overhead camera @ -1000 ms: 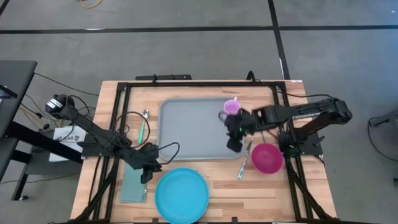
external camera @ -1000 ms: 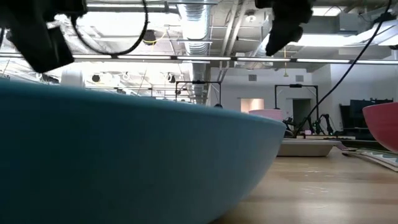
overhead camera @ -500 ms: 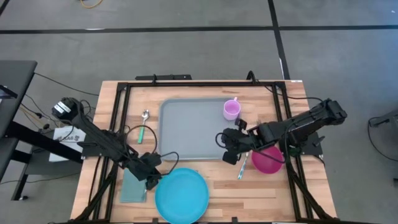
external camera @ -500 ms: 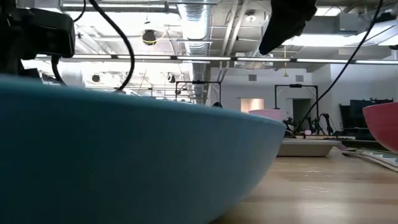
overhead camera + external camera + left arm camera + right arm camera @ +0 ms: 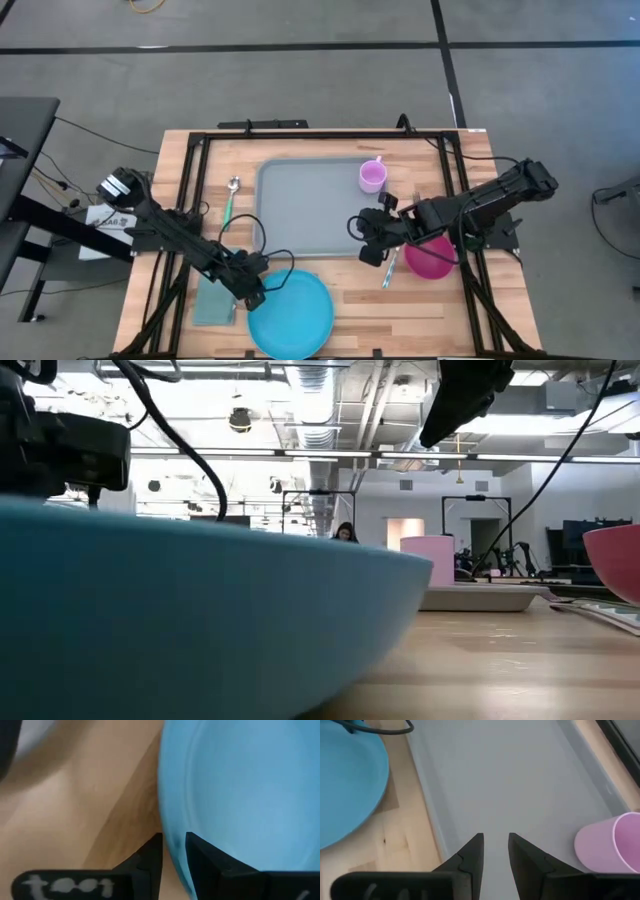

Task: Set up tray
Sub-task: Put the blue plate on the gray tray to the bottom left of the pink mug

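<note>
Two grippers are mine, and going left to right: a pale napkin (image 5: pixel 213 299) lies by the table's left front, and just beside it my left gripper (image 5: pixel 254 296) pinches the rim of the blue plate (image 5: pixel 293 315), one finger on each side of the edge. Behind the plate, mid-table, lies the tray (image 5: pixel 305 208), with a pink cup (image 5: pixel 372 176) standing in its far right corner. My right gripper (image 5: pixel 367 253) hangs over the tray's front right corner, fingers slightly parted and empty. Right of it sits a magenta bowl (image 5: pixel 432 256).
</note>
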### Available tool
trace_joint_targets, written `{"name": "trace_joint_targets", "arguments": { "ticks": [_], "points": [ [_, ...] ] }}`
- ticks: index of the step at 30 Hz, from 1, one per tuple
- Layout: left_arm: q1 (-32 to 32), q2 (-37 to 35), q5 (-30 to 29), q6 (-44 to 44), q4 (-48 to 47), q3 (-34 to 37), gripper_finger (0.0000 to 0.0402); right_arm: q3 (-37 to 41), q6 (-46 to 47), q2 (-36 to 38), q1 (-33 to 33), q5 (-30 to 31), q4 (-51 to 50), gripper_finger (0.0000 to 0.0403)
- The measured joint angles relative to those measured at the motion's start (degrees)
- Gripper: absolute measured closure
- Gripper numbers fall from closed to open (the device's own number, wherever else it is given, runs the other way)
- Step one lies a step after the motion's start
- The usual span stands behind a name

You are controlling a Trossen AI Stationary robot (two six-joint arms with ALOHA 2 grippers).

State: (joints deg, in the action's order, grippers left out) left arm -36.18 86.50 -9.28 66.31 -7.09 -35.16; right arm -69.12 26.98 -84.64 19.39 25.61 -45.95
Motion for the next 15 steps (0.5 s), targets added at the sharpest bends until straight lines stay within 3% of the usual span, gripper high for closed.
{"name": "trace_joint_targets", "arguments": {
  "ticks": [6, 11, 15],
  "points": [
    [0.0, -0.1, -1.6, -2.2, 0.5, -0.1, 0.0392, 0.0, 0.0, 0.0, 0.0, 0.0, 0.1, 0.0321],
    [0.0, -0.1, -2.2, -1.9, 0.9, -0.9, 0.0398, 0.0, 0.0, 0.0, 0.1, -0.2, 0.0, 0.0321],
    [0.1, 0.0, -5.2, -5.3, -3.9, -6.5, 0.04, 0.0, 0.0, 0.0, 0.1, -0.2, 0.0, 0.0321]
  ]
}}
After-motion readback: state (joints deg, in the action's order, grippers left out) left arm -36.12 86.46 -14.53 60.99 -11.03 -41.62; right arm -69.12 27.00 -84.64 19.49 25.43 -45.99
